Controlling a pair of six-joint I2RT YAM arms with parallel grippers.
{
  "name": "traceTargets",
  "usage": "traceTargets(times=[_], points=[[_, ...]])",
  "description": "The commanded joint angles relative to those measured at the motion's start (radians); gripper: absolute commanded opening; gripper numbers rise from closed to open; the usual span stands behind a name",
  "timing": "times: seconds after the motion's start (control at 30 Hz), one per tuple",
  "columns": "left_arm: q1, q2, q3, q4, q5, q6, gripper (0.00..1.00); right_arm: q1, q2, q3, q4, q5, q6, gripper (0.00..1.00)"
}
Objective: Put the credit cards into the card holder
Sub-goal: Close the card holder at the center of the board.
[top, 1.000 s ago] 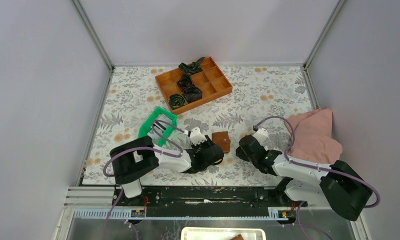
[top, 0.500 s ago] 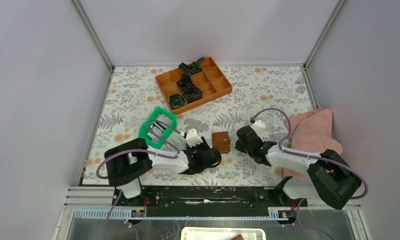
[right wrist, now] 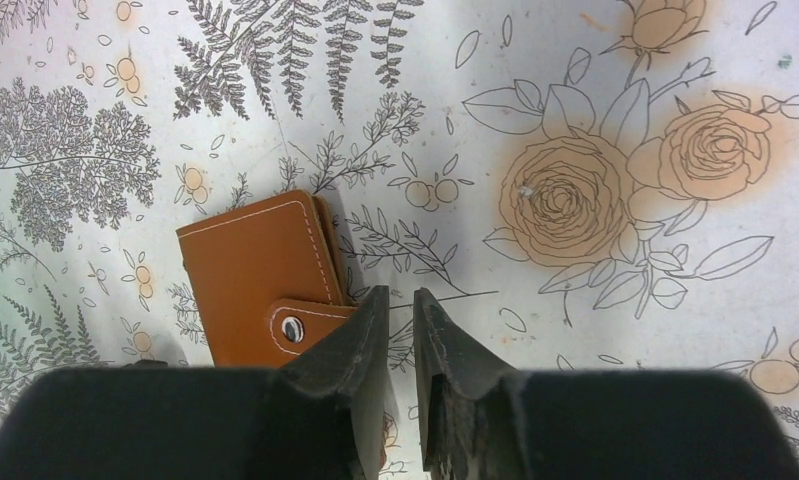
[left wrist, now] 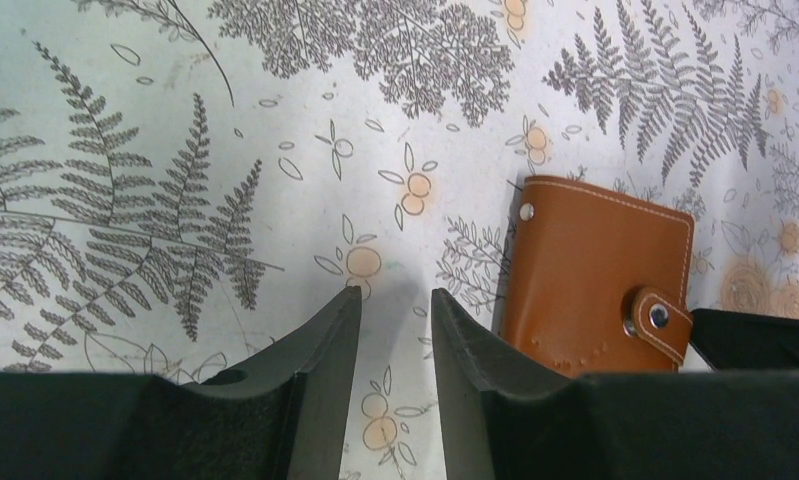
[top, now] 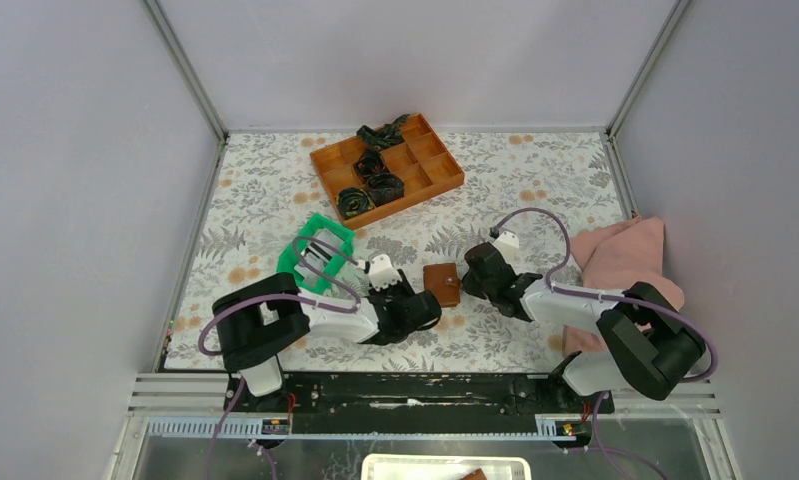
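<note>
The left gripper (left wrist: 395,305) hangs low over the table with its jaws released, a clear gap between them and only the flowered cloth (top: 265,180) showing through. Just off its right-hand finger lies the card holder (left wrist: 595,290), a brown wallet folded shut with its tab snapped down, flat on the cloth. I cannot tell whether the finger touches it. From the other side comes the right gripper (right wrist: 397,300), its jaws a narrow slit apart with nothing held. One finger sits right at the end of the wallet's snap tab, so the holder lies between the two claws near the front of the table. Behind the left arm stands a green tray (top: 288,256) with something pale inside, too small to make out as cards. Further back is an orange compartment tray (top: 415,202) with black coiled items (top: 384,186) in it. A pink cloth (top: 625,265) is bunched at the right edge.
</note>
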Motion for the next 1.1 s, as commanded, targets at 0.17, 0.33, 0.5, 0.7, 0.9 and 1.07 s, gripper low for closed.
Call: traceTargets(times=[0.17, 0.33, 0.5, 0.7, 0.9, 1.07], points=[[0.061, 0.120, -0.070, -0.143, 0.150, 0.113, 0.41, -0.013, 0.038, 0.051, 0.035, -0.012, -0.028, 0.22], [0.071, 0.128, -0.068, -0.086, 0.175, 0.160, 0.41, -0.013, 0.041, 0.060, 0.034, -0.015, -0.031, 0.22], [0.073, 0.139, -0.056, -0.054, 0.189, 0.189, 0.41, -0.013, 0.049, 0.071, 0.035, -0.028, -0.035, 0.22], [0.074, 0.146, -0.055, -0.015, 0.212, 0.210, 0.41, -0.013, 0.055, 0.078, 0.033, -0.036, -0.039, 0.22], [0.073, 0.152, -0.048, 0.026, 0.236, 0.240, 0.39, -0.013, 0.067, 0.082, 0.038, -0.050, -0.038, 0.22], [0.074, 0.166, -0.037, 0.066, 0.264, 0.276, 0.39, -0.013, 0.066, 0.084, 0.038, -0.051, -0.040, 0.22]])
